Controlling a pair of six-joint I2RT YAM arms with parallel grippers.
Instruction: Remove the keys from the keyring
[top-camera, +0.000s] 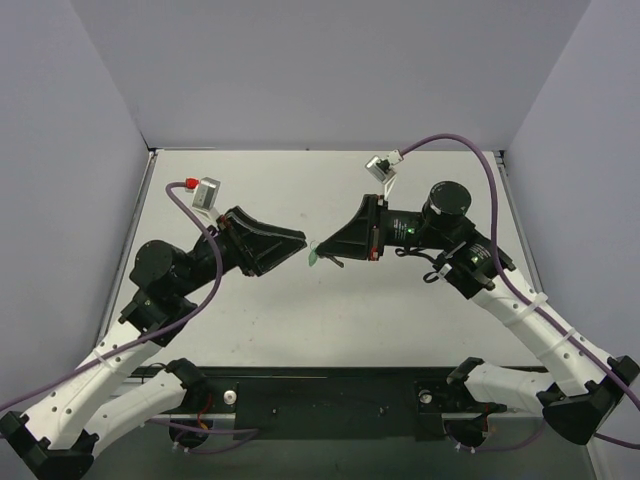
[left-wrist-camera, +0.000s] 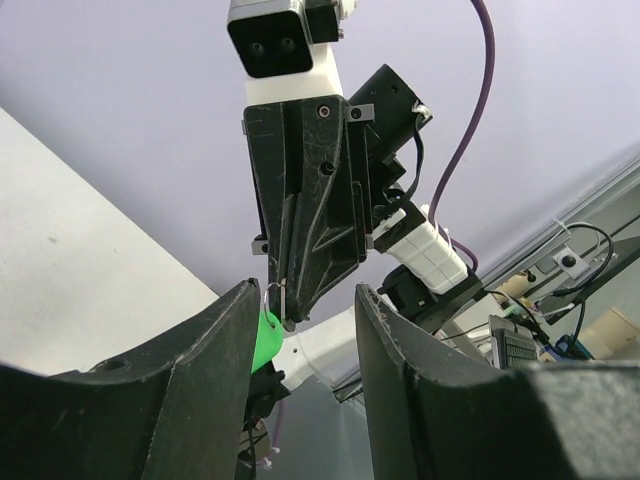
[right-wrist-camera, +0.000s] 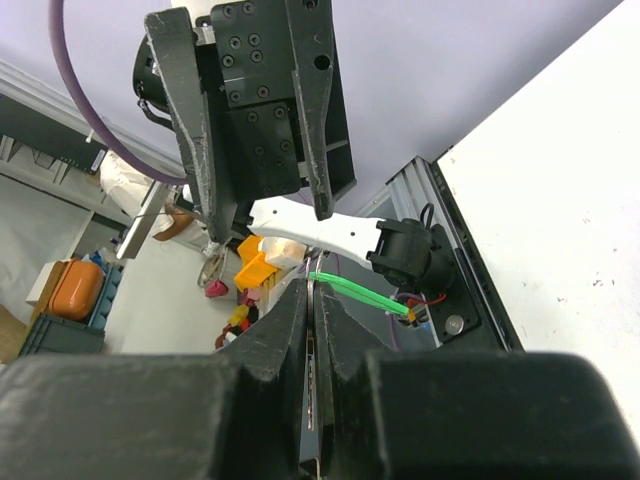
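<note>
Now right jaws pinch the stiff little key (right-wrist-camera: 311, 400); spread left jaws should grab the light green tag (top-camera: 318, 257).

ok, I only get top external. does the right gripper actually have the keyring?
Observer: Yes. Right wrist view: the right gripper is shut, with the green keyring sticking out sideways at its fingertips.
Operator: left gripper on anything?
Observer: No. In that same view the left gripper has its fingers apart, with nothing clamped between them.
Operator: see the key?
Observer: Not surely. Left wrist view shows a thin silvery bit at the right gripper's tip, just above the keyring. It's too small to call key or ring.
</note>
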